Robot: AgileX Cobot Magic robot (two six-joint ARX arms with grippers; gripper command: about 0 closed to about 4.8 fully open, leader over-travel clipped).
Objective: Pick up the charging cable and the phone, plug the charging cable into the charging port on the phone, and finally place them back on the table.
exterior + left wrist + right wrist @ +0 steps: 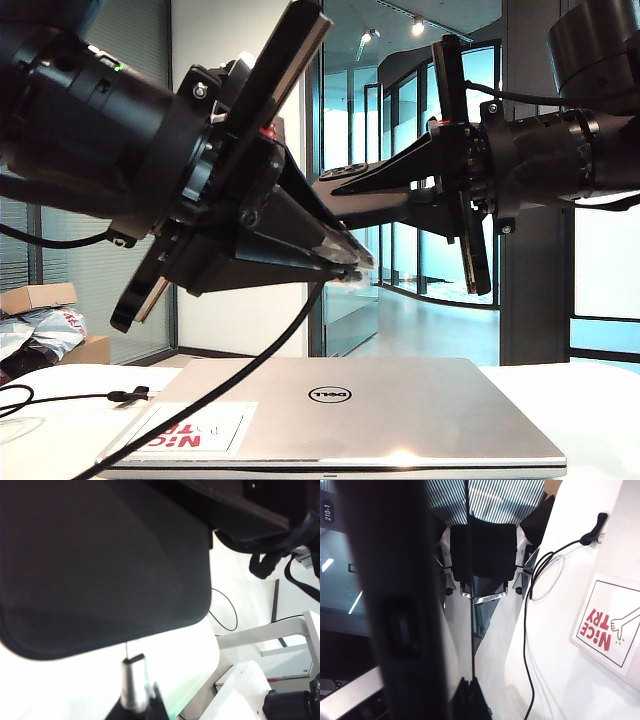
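The left gripper (345,262) is closed on the silver plug end of the charging cable (230,380), held in the air above the laptop (340,415). In the left wrist view the plug (134,682) stands between the jaw tips and points at the rounded edge of the phone (100,565), very close to it; whether the plug is already in the port cannot be told. From the plug the black cord hangs down, crosses the front left corner of the laptop lid, and also runs off to the left over the white table (50,440), where its small black strap (127,395) lies.

The right gripper (325,190) reaches in from the right a little higher, its tips above the left gripper's. It is closed on the phone, which fills about a third of the right wrist view as a dark slab (395,605) seen edge-on.

Below both arms the closed silver laptop rests on the table, with a red-and-white sticker (200,430) on its lid. Behind are glass walls, and cardboard boxes (40,298) at far left.
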